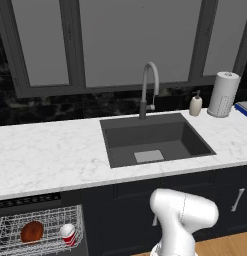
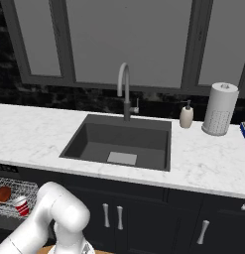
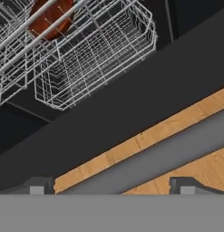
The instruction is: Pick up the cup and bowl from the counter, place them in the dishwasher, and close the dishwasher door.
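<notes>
The red cup point(image 1: 68, 234) and the reddish-brown bowl point(image 1: 32, 231) sit side by side in the dishwasher's white wire rack point(image 1: 7, 227), pulled out below the white marble counter point(image 1: 50, 155). From the right base camera the cup point(image 2: 21, 205) and bowl point(image 2: 2, 194) show at the far left. In the hand view the bowl point(image 3: 52, 16) lies in the rack point(image 3: 99, 54) above the black dishwasher door point(image 3: 113, 113), which crosses the picture diagonally. A grey bar point(image 3: 145, 163), apparently the door's handle, runs along it over the floor. My gripper point(image 3: 113, 186) is open, low beside that bar, holding nothing.
A dark sink point(image 1: 152, 140) with a grey faucet point(image 1: 147, 87) is cut into the counter. A soap bottle point(image 1: 196, 104) and a paper towel roll point(image 1: 223, 94) stand at the back right. Dark cabinets point(image 2: 144, 218) with handles lie below, over a wooden floor point(image 3: 195, 170).
</notes>
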You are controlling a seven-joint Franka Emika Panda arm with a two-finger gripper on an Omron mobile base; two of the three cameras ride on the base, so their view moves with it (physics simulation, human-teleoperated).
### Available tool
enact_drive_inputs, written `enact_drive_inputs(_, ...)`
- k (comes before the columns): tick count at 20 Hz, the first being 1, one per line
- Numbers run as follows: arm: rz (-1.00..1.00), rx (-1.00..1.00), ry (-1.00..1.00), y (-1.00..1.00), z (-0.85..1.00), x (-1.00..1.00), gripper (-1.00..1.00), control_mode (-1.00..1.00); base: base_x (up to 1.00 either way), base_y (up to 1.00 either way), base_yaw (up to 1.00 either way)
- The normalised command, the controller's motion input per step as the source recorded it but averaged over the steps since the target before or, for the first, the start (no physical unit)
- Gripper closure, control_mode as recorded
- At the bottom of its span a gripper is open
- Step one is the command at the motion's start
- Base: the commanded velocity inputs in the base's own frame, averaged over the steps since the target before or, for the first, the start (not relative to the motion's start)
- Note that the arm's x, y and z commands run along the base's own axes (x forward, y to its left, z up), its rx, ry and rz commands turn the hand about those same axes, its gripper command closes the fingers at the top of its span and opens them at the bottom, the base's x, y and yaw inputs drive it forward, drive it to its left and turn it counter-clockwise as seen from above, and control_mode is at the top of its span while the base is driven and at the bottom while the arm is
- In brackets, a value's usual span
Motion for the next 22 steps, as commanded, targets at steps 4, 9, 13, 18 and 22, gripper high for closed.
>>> enact_drive_inputs(4, -0.06, 0.00, -0.35, -0.03, -0.60, 0.08, -1.00, -1.00, 0.00, 0.00, 0.00)
enact_drive_inputs(9, -0.06, 0.00, -0.42, -0.10, -0.46, 0.22, -1.00, -1.00, 0.00, 0.00, 0.00)
enact_drive_inputs(13, -0.13, 0.00, -0.45, -0.40, -0.43, 0.24, -1.00, -1.00, 0.00, 0.00, 0.00)
enact_drive_inputs(18, -0.15, 0.00, -0.42, -0.47, -0.37, 0.28, -1.00, -1.00, 0.00, 0.00, 0.00)
enact_drive_inputs(22, -0.16, 0.00, -0.40, -0.55, -0.37, 0.36, -1.00, -1.00, 0.00, 0.00, 0.00)
